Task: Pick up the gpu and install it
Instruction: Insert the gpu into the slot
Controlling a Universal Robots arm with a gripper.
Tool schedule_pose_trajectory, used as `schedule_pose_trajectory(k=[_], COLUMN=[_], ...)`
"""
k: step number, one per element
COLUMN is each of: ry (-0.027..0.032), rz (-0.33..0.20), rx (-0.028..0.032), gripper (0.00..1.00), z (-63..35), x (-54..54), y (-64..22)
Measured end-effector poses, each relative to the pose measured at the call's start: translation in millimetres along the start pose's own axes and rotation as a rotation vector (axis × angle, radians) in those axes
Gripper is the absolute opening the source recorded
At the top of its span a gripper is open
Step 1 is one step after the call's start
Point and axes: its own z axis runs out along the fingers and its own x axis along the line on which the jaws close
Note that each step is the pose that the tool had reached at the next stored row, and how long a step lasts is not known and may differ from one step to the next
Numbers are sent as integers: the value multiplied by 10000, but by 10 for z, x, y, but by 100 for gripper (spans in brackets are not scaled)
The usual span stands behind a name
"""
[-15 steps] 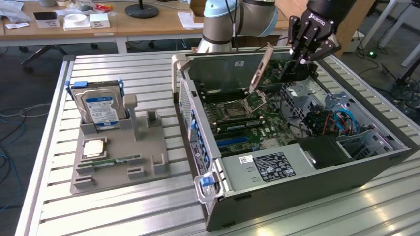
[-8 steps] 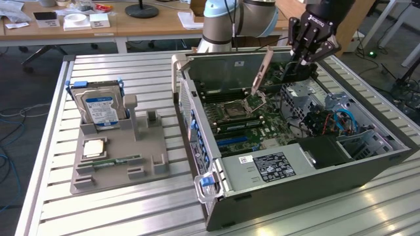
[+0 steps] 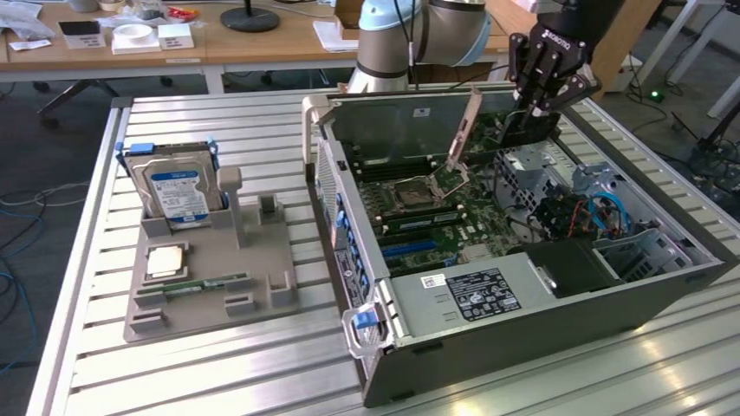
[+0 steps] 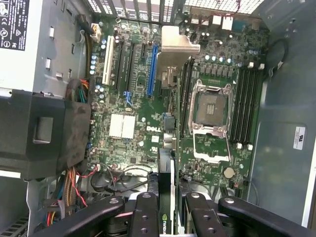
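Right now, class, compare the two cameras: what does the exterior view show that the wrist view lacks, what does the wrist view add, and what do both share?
Exterior view extras: the hard drive standing in a grey tray beside the computer case. Wrist view extras: the coin battery on the green board. Shared: the processor socket and the gripper closed on the graphics card.
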Motion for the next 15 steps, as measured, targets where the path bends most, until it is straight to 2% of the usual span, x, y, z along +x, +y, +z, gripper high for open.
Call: schedule_pose_trajectory(k=[15], ry=[-3], rz=[54], rx=[2], gripper=[26], z=[8], x=[-6], y=[38])
